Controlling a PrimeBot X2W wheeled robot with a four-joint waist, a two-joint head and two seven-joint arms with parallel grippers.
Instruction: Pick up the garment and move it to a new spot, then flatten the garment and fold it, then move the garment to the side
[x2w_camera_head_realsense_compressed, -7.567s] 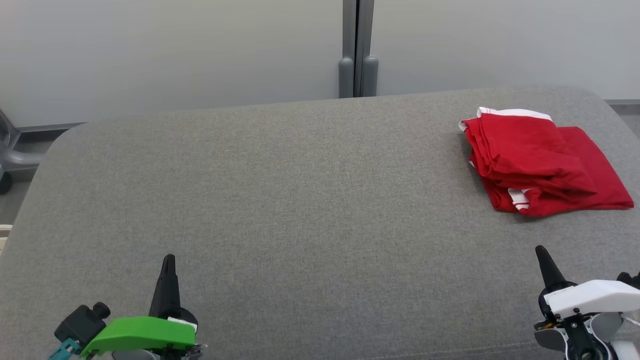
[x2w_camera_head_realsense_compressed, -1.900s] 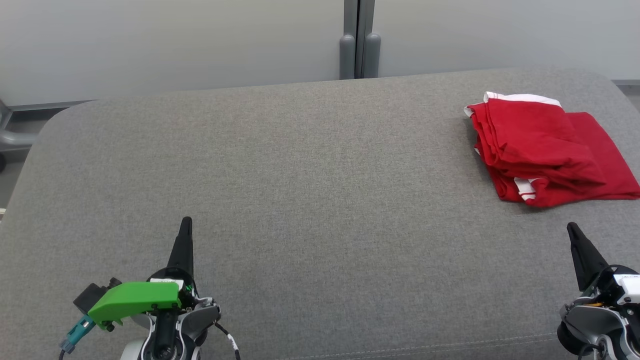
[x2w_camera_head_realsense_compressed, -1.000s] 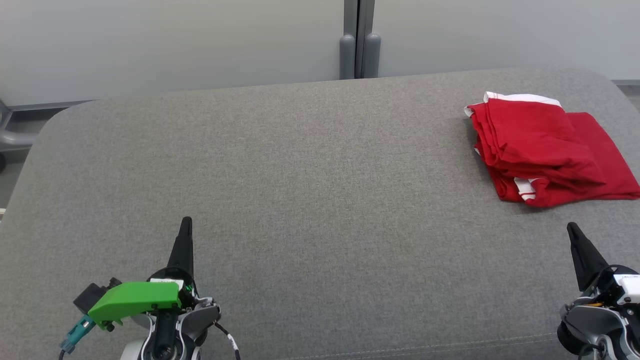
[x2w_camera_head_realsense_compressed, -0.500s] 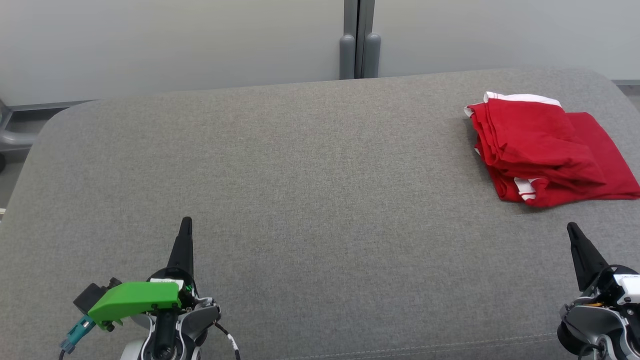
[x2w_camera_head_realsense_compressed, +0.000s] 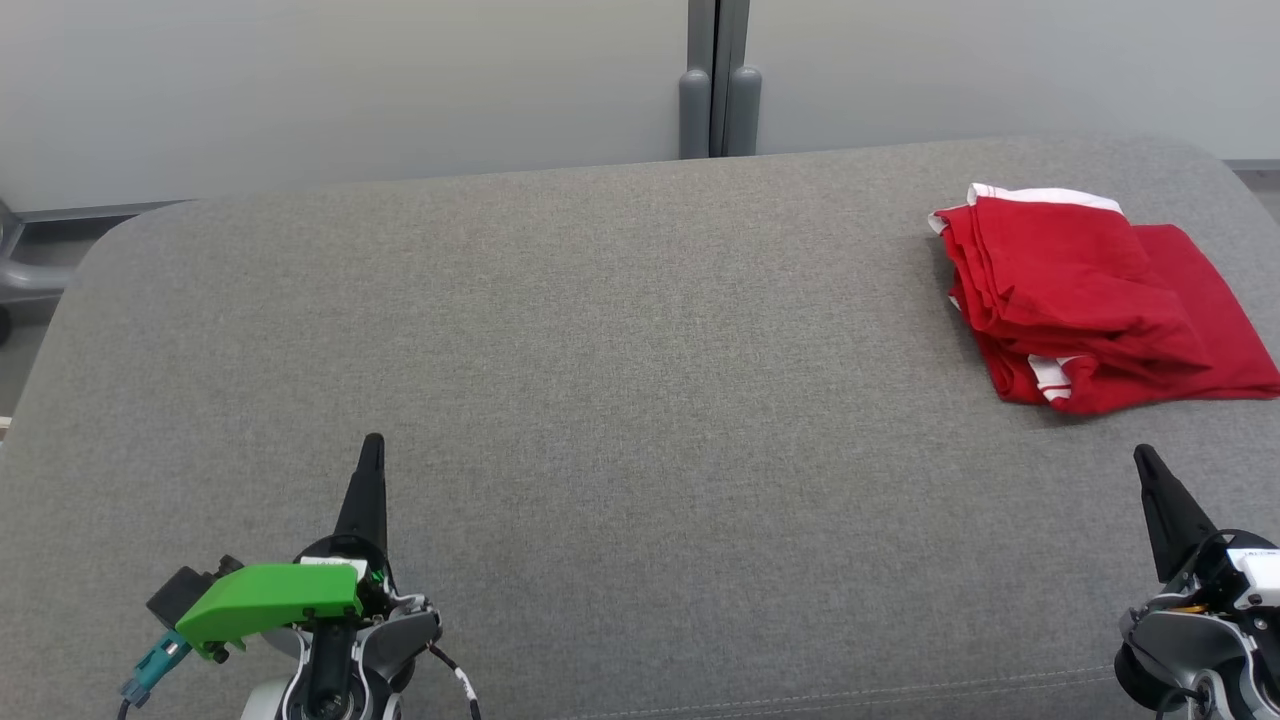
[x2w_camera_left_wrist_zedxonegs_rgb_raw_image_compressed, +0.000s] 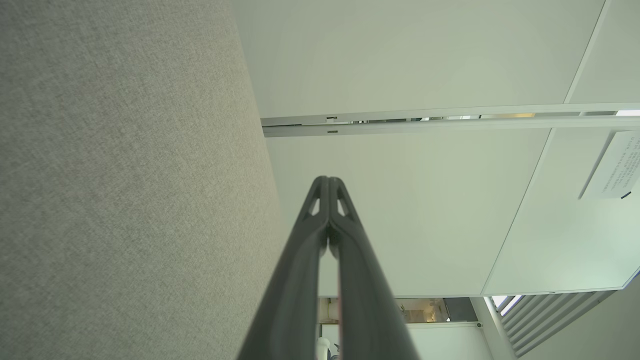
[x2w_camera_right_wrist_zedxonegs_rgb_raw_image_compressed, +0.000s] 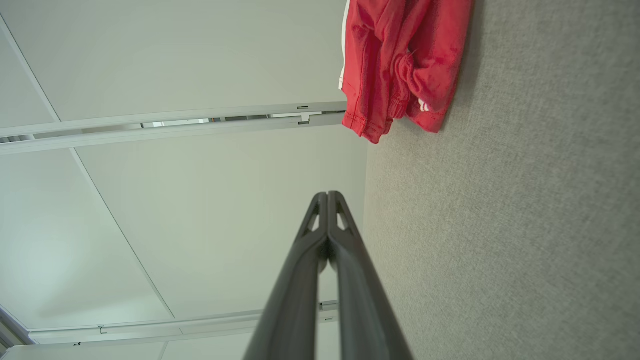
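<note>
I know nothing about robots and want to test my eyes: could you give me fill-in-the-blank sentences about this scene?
The folded garment is ____ with white trim.
It lies on the grey cushion, toward the robot's ____ side.
The left gripper and right gripper both have fingers ____.
Missing: red; right; shut.

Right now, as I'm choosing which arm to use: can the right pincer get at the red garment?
Probably yes. The right pincer, shut, is near the red garment, with bare grey cushion between them; it would need to open first.
</note>
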